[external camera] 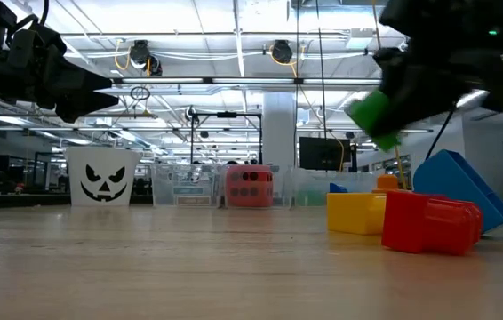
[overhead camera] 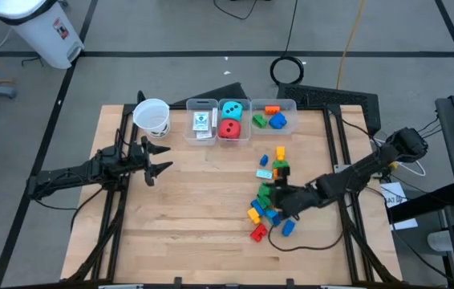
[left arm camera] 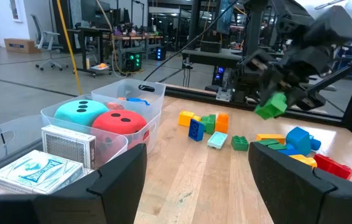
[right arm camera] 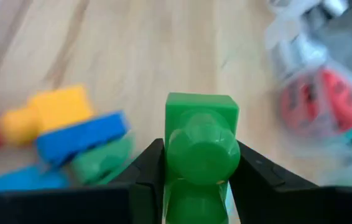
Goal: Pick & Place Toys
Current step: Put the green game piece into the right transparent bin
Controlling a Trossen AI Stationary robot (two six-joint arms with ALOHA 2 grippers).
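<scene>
We see a green brick (right arm camera: pixel 201 149) pinched between the right gripper's (right arm camera: pixel 201 186) jaws, lifted clear of the worktop (overhead camera: pixel 195 225) above the loose pile of bricks (overhead camera: pixel 271 205) on the worktop's right half. The right arm reaches in from the right edge, stretched low and slanting toward the pile; the low view shows the green brick hanging in the air under the dark gripper, above a yellow brick (external camera: pixel 355 213), a red brick (external camera: pixel 429 222) and a blue brick (external camera: pixel 460 191) lying on the wood. The left arm waits over the worktop's left side near the white paper cup (overhead camera: pixel 152 117), the left gripper (overhead camera: pixel 156 158) with its jaws standing apart and nothing between them. Along the far edge stand three clear bins (overhead camera: pixel 239 120): the card packs (left arm camera: pixel 51 158) in one, the teal die (left arm camera: pixel 83 112) and red die (left arm camera: pixel 120 123) together in the middle one, a few bricks in the third. The left wrist view shows the dice and packs up close, which the right wrist view gives only as a blur. From above, the held brick is mostly covered by the gripper, and the low view cuts off most of both arms; the cup there shows a pumpkin face.
</scene>
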